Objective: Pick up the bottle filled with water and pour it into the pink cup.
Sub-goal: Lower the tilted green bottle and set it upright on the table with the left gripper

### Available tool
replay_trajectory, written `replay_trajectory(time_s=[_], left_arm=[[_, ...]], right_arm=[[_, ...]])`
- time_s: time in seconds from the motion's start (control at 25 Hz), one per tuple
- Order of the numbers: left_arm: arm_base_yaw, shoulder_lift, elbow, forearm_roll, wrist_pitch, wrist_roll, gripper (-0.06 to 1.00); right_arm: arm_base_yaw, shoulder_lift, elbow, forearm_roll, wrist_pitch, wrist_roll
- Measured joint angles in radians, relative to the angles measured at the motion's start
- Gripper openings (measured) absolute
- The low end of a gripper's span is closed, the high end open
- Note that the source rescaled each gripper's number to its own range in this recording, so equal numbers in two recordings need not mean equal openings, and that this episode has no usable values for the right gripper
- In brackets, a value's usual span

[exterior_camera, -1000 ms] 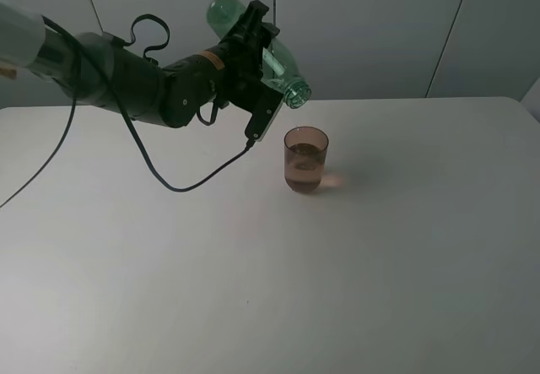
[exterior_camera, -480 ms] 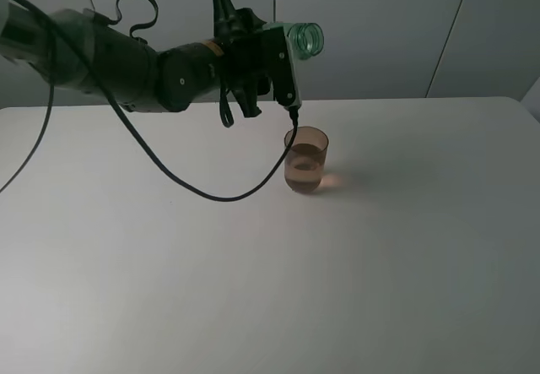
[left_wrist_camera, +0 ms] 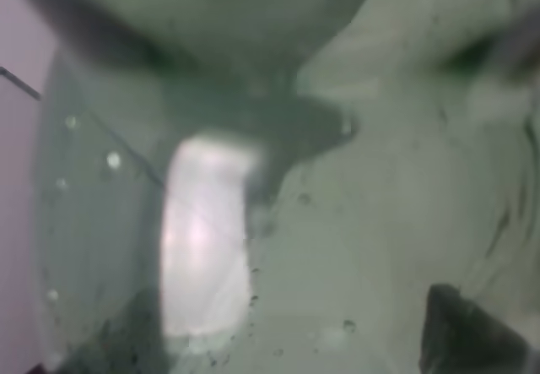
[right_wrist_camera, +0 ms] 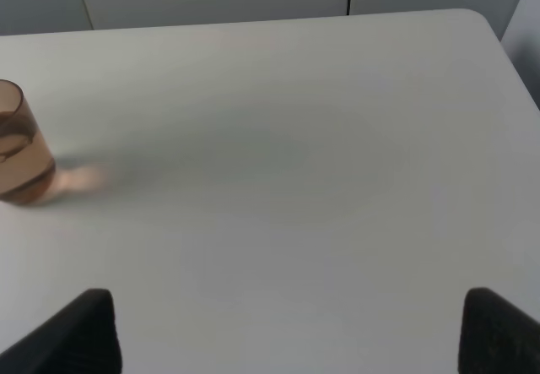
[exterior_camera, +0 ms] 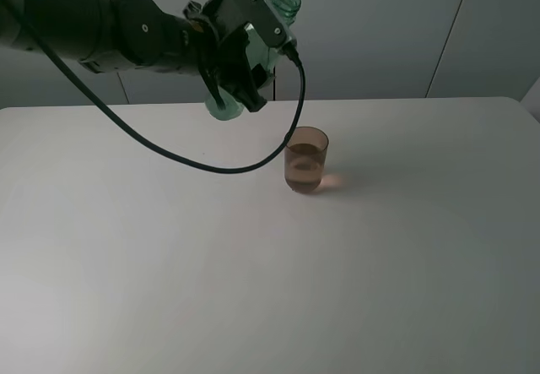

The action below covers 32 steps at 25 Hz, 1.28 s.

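Aloft, bottle (exterior_camera: 284, 1) in left fingers (exterior_camera: 247, 89)

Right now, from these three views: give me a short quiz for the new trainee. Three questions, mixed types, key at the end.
1. True or false: the bottle has its mouth tipped down over the cup.
2. Which gripper holds the bottle? A: left. B: right. C: neither.
3. Fill in the blank: the cup stands ______ on the table, with liquid in it.

Key
1. False. The mouth points up and the bottle is off to the side of the cup.
2. A. The left gripper is clamped on the bottle.
3. Upright.
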State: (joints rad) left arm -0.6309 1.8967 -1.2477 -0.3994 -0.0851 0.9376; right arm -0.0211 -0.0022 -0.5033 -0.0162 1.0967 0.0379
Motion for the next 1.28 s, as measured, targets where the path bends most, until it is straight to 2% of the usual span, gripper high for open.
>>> replay_trajectory(time_s=[0.08, 0.16, 0.24, 0.28, 0.44, 0.52, 0.6, 0.8, 1.04, 1.28], left_arm=[[0.005, 0.000, 0.000, 0.004, 0.014, -0.042, 0.03], [0.018, -0.002, 0.005, 0.052, 0.018, -0.155, 0.03], [0.047, -0.008, 0.033, 0.188, -0.004, -0.348, 0.03], [0.061, -0.013, 0.052, 0.261, -0.030, -0.477, 0.03], [0.121, -0.030, 0.141, 0.644, -0.132, -0.972, 0.03], [0.134, -0.032, 0.160, 0.752, -0.159, -1.107, 0.03], [0.140, -0.032, 0.172, 0.783, -0.197, -1.169, 0.03], [0.163, -0.006, 0.242, 0.785, -0.436, -1.211, 0.03], [0.172, 0.090, 0.258, 0.785, -0.490, -1.217, 0.03], [0.172, 0.168, 0.258, 0.764, -0.588, -1.217, 0.03]], right_arm=[[0.000, 0.000, 0.000, 0.000, 0.000, 0.000], [0.000, 0.000, 0.000, 0.000, 0.000, 0.000], [0.000, 0.000, 0.000, 0.000, 0.000, 0.000], [0.000, 0.000, 0.000, 0.000, 0.000, 0.000], [0.000, 0.000, 0.000, 0.000, 0.000, 0.000], [0.000, 0.000, 0.000, 0.000, 0.000, 0.000], [0.000, 0.000, 0.000, 0.000, 0.000, 0.000], [0.000, 0.000, 0.000, 0.000, 0.000, 0.000], [0.000, 0.000, 0.000, 0.001, 0.000, 0.000], [0.000, 0.000, 0.000, 0.001, 0.000, 0.000]])
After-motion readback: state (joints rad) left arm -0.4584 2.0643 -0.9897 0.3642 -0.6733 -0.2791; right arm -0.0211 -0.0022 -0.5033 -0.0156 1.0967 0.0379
